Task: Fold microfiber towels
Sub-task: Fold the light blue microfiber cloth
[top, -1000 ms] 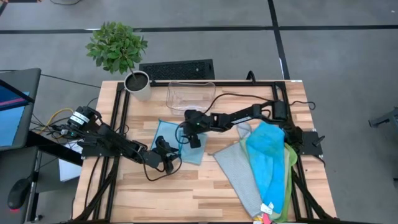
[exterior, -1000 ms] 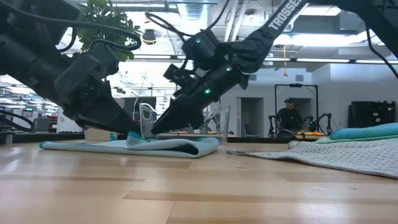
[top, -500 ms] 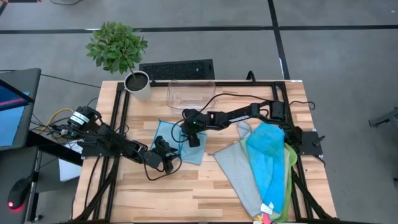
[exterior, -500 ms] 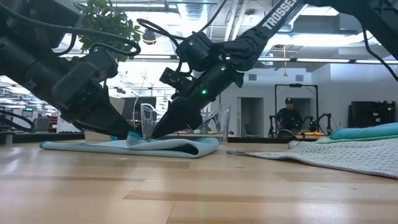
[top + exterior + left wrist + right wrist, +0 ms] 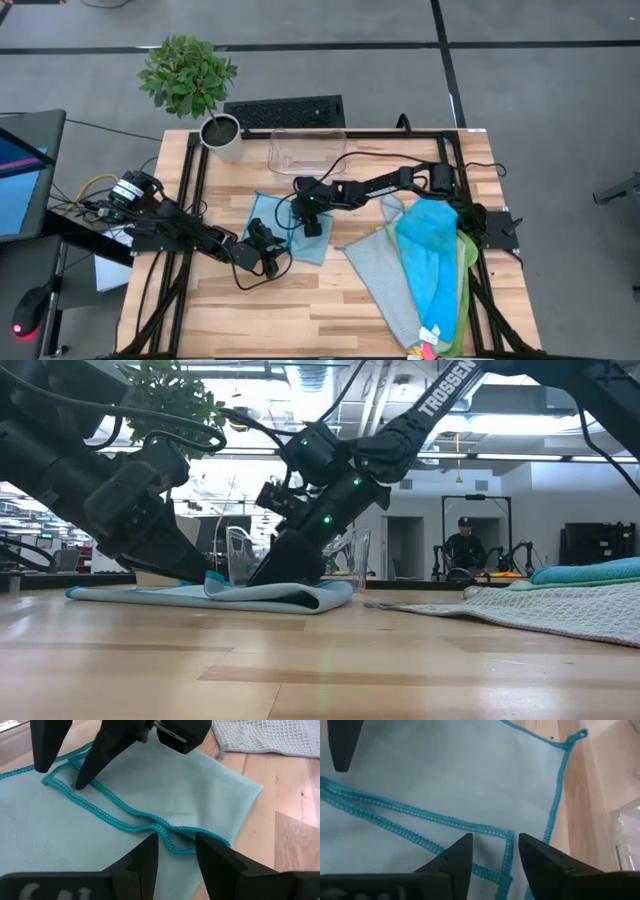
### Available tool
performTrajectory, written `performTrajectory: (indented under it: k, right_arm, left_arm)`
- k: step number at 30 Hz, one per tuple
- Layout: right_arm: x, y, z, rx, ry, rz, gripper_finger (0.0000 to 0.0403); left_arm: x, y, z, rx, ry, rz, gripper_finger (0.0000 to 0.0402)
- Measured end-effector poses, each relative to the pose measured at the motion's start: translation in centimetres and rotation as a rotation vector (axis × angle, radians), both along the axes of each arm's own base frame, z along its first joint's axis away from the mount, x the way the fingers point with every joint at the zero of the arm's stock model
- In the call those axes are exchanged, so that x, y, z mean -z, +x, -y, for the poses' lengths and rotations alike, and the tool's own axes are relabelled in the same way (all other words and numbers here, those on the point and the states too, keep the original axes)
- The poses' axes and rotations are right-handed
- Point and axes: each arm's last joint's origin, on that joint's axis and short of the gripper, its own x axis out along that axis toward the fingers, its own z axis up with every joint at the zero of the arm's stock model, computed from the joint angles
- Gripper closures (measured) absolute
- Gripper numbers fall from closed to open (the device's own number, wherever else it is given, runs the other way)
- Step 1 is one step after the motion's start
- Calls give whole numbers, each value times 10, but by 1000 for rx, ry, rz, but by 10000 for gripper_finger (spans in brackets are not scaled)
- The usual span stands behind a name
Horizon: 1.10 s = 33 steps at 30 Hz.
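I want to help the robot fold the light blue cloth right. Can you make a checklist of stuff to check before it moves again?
1. Right pincer over the folded corner of the light blue towel: ok, its tips straddle the teal stitched edge.
2. Right pincer has actually pinched the cloth: cannot tell, a gap shows between the tips.
3. Left pincer on the towel's hem: ok, the hem runs between its tips.
4. Towel lying flat on the table: no, it is partly folded over, with a raised fold in the low view.
5. Clear bin out of the way: ok, it sits behind the towel.
6. Other towels apart from this one: ok, piled to the right side.
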Motion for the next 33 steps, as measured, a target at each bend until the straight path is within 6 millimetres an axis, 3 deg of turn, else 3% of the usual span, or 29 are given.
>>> performTrajectory:
  k: [16, 24, 33]
  right_arm:
    - [3, -1, 0, 21, 9, -15, 389]
    - [4, -2, 2, 77, -37, -43, 365]
    - [-7, -5, 4, 83, -31, -46, 384]
  left_arm:
    - [2, -2, -1, -7, 1, -20, 278]
    - [2, -2, -1, -10, -1, -23, 278]
    - [5, -4, -2, -20, 3, -57, 278]
